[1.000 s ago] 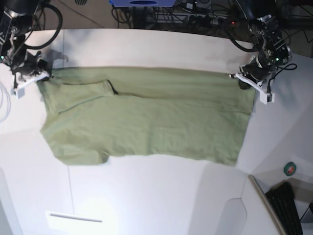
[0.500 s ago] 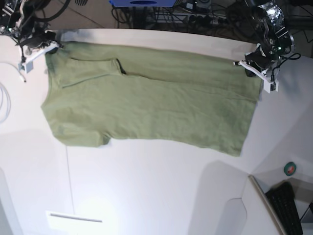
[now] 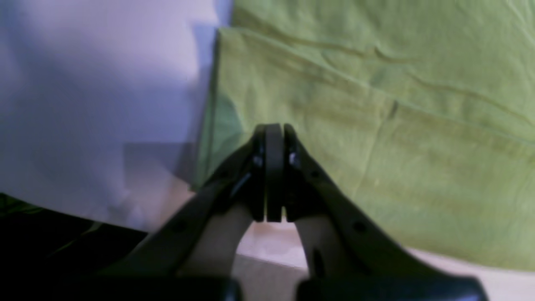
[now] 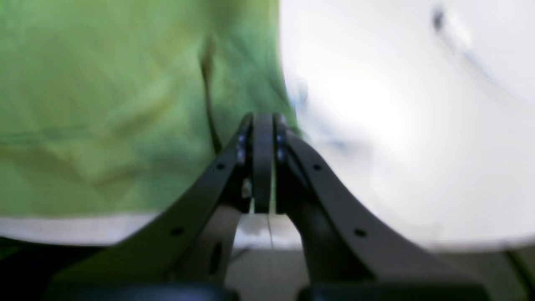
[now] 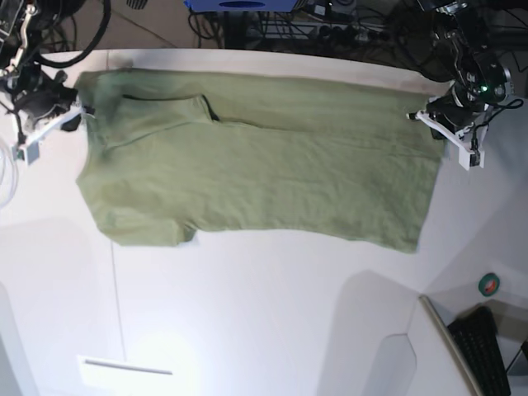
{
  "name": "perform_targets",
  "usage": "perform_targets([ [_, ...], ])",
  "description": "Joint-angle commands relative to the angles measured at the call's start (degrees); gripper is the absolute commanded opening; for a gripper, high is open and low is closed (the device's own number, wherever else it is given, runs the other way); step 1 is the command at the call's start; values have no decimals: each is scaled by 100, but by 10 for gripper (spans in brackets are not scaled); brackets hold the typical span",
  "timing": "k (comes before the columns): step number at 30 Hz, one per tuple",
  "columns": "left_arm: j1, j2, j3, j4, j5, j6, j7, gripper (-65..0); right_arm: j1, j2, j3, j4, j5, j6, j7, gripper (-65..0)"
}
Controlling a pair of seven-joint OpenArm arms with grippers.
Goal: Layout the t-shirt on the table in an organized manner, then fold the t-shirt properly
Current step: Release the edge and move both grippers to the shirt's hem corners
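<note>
Both grippers are shut above the t-shirt [image 5: 256,169], the left gripper [image 5: 441,124] and right gripper [image 5: 70,111] at opposite far corners on the table [image 5: 247,330], and uneven pulling is risking a slipped corner or fresh wrinkles.

— What colour is the t-shirt [image 5: 264,169]?
— Plain olive green, no pattern.
— And under it?
— A smooth white worktop [image 5: 247,322] with one thin dark seam.
— Your claws?
— My left claw [image 3: 273,167] and right claw [image 4: 262,161] are black.
</note>
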Motion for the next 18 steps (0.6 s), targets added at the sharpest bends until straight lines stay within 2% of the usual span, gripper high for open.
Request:
perform_targets([
  [1,-58,-89,-11,150,-239,-12,-100,-650,294,198,12,-15,50,9,148,-650],
  [5,-49,-291,-11,238,-881,-12,-100,-650,1411,638,-322,-982,50,18,7,-650],
  [9,-40,-485,-20,229,-987,-12,-100,-650,2650,1051,-911,-2564,50,18,51,-650],
  [10,-40,-538,-46,220,-960,-12,-100,-650,2949,1121,-1017,-2995,50,18,60,-621],
  [13,-111,-740,-301,132,-951,-12,-100,-650,3486,1165,-1192,-3689,50,18,130,-404],
  [15,-207,-1012,-310,-96,-1004,-12,-100,-650,3626,1165,-1324,-3892,50,18,429,-288],
  [17,-445,-1232,-301,-413,-1004,-12,-100,-650,3776,1165,-1641,-4138,50,0,860,-206],
  [18,-559,-1294,-301,-571,-1004,-12,-100,-573,3846,1165,-1817,-4296,42,-9,1027,-189],
])
